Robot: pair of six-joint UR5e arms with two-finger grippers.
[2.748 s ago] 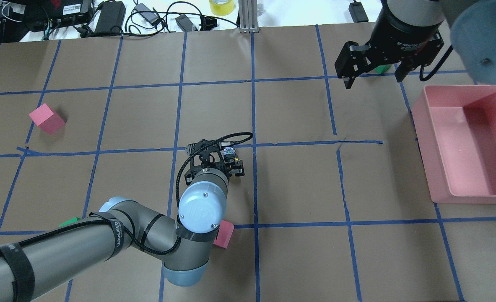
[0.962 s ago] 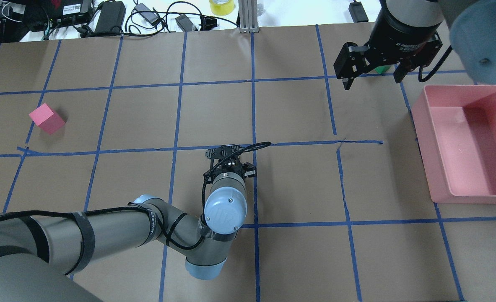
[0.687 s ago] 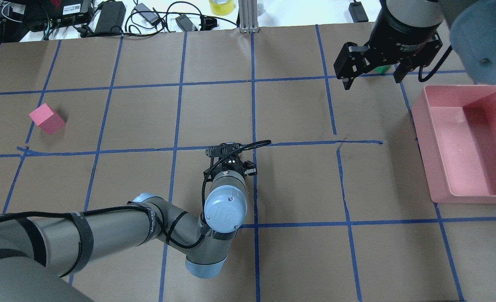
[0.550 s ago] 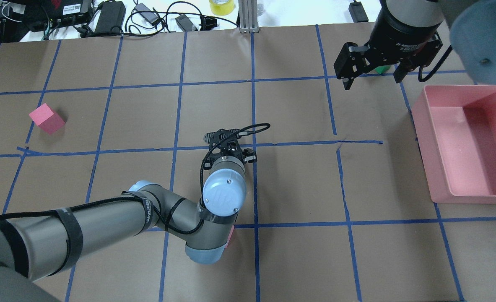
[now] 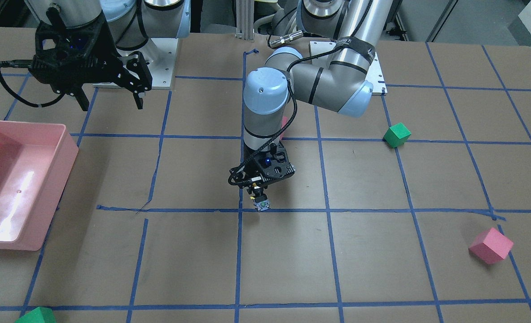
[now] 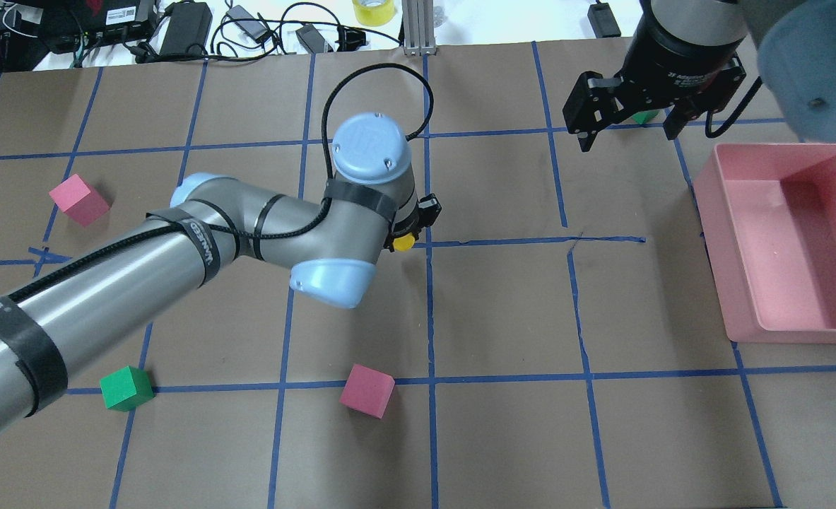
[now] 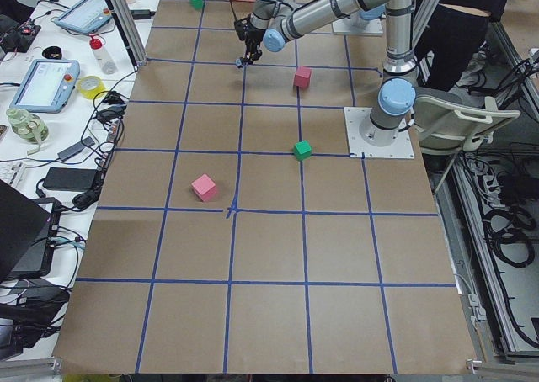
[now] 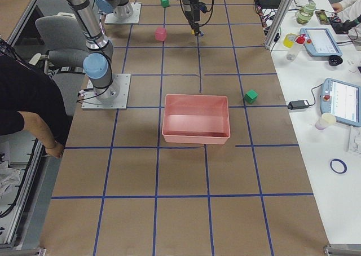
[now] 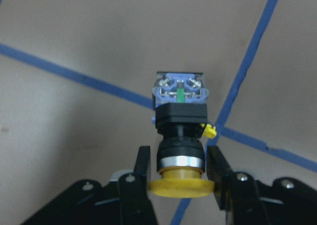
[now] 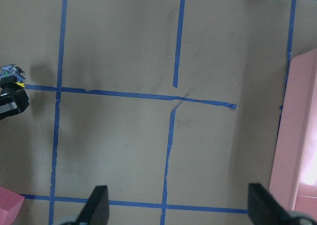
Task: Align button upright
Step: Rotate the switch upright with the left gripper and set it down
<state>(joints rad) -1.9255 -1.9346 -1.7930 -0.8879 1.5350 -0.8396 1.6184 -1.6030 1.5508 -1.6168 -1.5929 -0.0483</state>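
My left gripper point(image 9: 179, 160) is shut on the button point(image 9: 179, 118), with its fingers point(image 9: 142, 166) clamped on the black neck. The yellow cap sits toward the wrist and the black-and-silver base points away, toward the brown paper near a blue tape crossing. The base shows below the gripper in the front view point(image 5: 261, 204), and the yellow cap shows in the overhead view point(image 6: 403, 242). The base is clear of the paper. My right gripper point(image 6: 630, 134) is open and empty, high at the far right in the overhead view, and at the upper left in the front view point(image 5: 112, 101).
A pink bin point(image 6: 714, 247) stands at the right edge. Pink cubes lie near the front middle point(image 6: 367, 390) and at the far left point(image 6: 78, 199). One green cube point(image 6: 126, 387) lies front left, and another point(image 6: 646, 116) is behind the right gripper. Cables lie beyond the table's far edge.
My left wrist has swung over to the far side of the button and tipped. The yellow cap now shows in the overhead view. The grip has held and the right arm has stayed still.
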